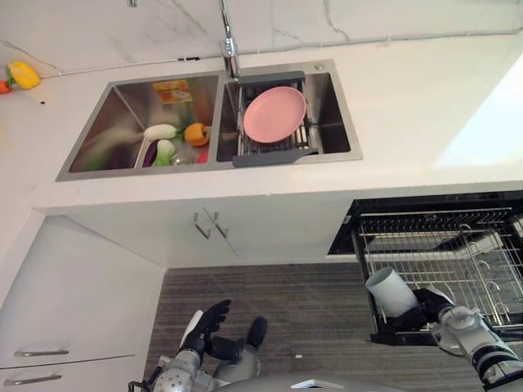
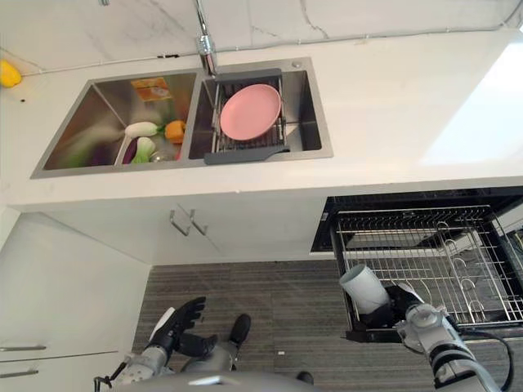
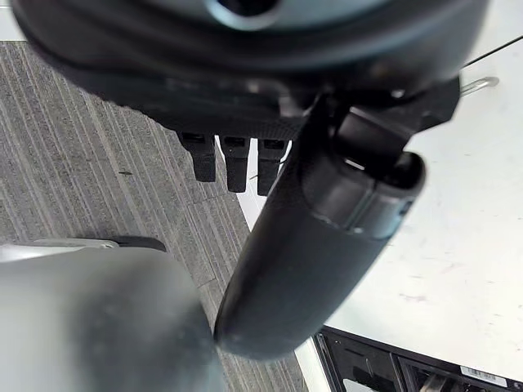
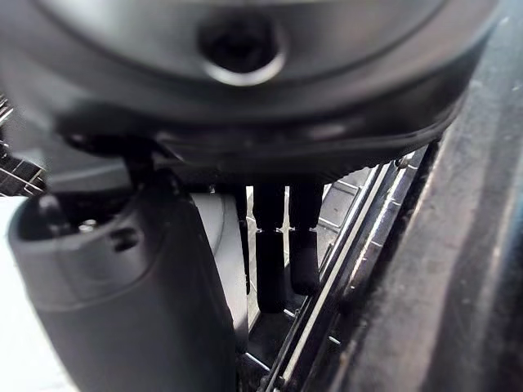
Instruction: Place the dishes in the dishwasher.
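A yellow toy pepper (image 1: 23,75) is seen at the far left of the white countertop (image 1: 409,98); in the right eye view just its edge is caught. The double steel sink (image 1: 339,114) is set in the counter. In the left basin, toy veg is piled: a white piece (image 1: 160,131), a green one (image 1: 164,151), an orange one (image 1: 196,133). In the right basin, a round pink plate (image 1: 274,114) is laid on a dark wire drain rack (image 1: 270,151), under the chrome tap (image 1: 229,49).

Low down, the left hand (image 1: 204,321) is held idle over the grey striped floor (image 1: 310,310), fingers straight and relaxed, nothing in it. Its wrist view adds the fingers (image 3: 233,159) beside the thumb, pointing at floor and a white cabinet front.

To the right, the pulled-out wire dishwasher rack (image 2: 425,253) is shown below the counter edge. A white cylindrical cup (image 1: 391,292) is gripped by the right hand (image 1: 429,310), tilted, at the rack's front left corner, already inside. The right wrist view gives what the head views can't: dark fingers (image 4: 270,269) curled against the cup's white wall (image 4: 222,245), w/ rack wires just beyond.
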